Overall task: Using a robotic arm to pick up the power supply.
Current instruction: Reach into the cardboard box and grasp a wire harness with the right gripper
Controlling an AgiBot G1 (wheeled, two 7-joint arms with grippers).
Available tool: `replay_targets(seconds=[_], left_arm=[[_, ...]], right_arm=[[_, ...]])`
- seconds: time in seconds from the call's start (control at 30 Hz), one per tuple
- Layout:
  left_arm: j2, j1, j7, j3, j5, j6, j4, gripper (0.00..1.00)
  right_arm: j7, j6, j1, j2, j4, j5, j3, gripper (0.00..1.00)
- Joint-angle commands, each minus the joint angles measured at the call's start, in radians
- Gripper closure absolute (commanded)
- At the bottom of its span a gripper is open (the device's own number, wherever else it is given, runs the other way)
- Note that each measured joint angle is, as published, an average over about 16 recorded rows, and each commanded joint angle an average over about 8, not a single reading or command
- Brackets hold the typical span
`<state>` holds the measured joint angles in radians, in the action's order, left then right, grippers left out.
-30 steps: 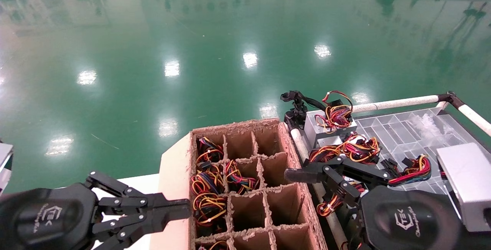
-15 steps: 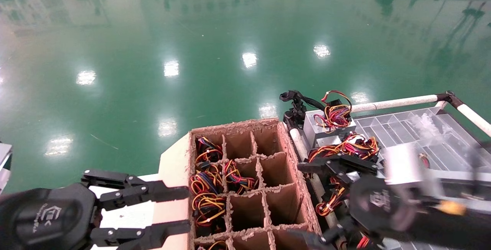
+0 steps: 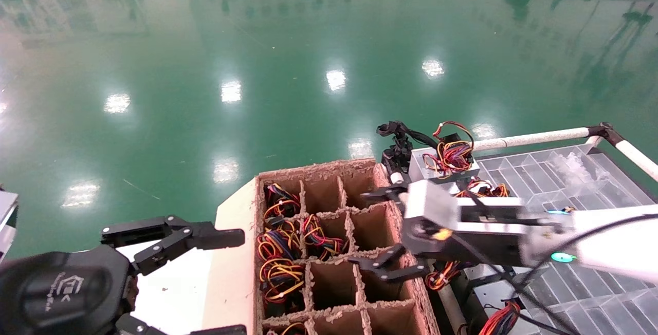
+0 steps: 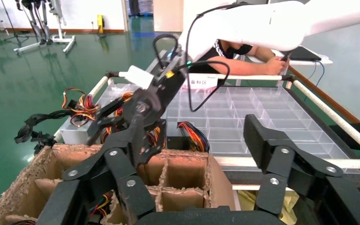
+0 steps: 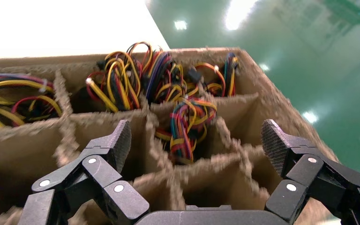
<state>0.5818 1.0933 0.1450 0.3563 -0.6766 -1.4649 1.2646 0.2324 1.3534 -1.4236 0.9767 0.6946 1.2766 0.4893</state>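
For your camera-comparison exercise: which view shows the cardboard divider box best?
The head view: it looks down on the cardboard divider box, showing its cell grid, with wires in the robot's-left cells. The right wrist view shows some cells close behind the open right gripper; the left wrist view catches its end between the left gripper's fingers.

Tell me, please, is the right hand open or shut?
Open: the right hand hangs over the box, fingers spread wide, holding nothing.

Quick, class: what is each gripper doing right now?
Left gripper: open, empty, beside the box.
Right gripper: open, empty, over the box's cells.
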Motion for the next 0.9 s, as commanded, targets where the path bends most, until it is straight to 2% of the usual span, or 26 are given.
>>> replay_targets(seconds=[0.03, 0.23, 0.3, 0.37, 0.6, 0.9], left_arm=[[0.0, 0.0, 0.0, 0.0, 0.0, 0.0, 0.0, 0.0], [0.0, 0.0, 0.0, 0.0, 0.0, 0.0, 0.0, 0.0], [0.0, 0.0, 0.0, 0.0, 0.0, 0.0, 0.0, 0.0], [0.0, 0.0, 0.0, 0.0, 0.0, 0.0, 0.0, 0.0], [0.0, 0.0, 0.0, 0.0, 0.0, 0.0, 0.0, 0.0], [0.0, 0.0, 0.0, 0.0, 0.0, 0.0, 0.0, 0.0]], right_arm=[[0.054, -0.008, -0.025, 0.047, -0.067, 0.015, 0.01, 0.17], [0.169, -0.019, -0.08, 0.153, -0.238, 0.045, 0.032, 0.86], [0.201, -0.023, -0.099, 0.18, -0.286, 0.056, 0.04, 0.97], [0.231, -0.029, -0.119, 0.205, -0.329, 0.07, 0.049, 1.0], [0.305, -0.039, -0.184, 0.266, -0.45, 0.116, 0.078, 1.0], [0.354, -0.063, -0.234, 0.306, -0.552, 0.15, 0.099, 1.0]])
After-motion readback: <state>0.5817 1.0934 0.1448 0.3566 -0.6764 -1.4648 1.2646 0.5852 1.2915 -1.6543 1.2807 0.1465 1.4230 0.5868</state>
